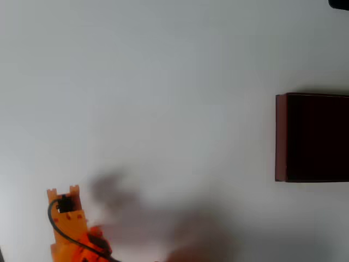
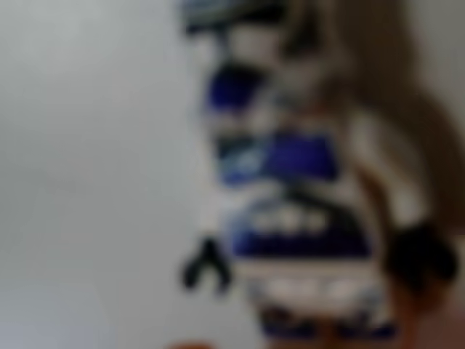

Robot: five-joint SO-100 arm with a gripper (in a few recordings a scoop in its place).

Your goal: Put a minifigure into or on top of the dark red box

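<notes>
Minifigure [image 2: 290, 196] right up against the wrist camera, badly blurred (white body, blue bands, black hands). Orange arm low at the left edge of the white table [image 1: 163, 82] in the overhead view. Tool's grip: cannot tell, fingers hidden. Dark red box [image 1: 313, 137] well apart at the right edge, lighter wall facing left

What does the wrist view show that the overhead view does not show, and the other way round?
The wrist view gives a very close, blurred look at the minifigure: white body, blue bands, dark hands, with something brown beside it that I cannot identify. The overhead view gives the dark red box at the right edge and part of the orange arm at the lower left, far from the box. Both show the pale table.
</notes>
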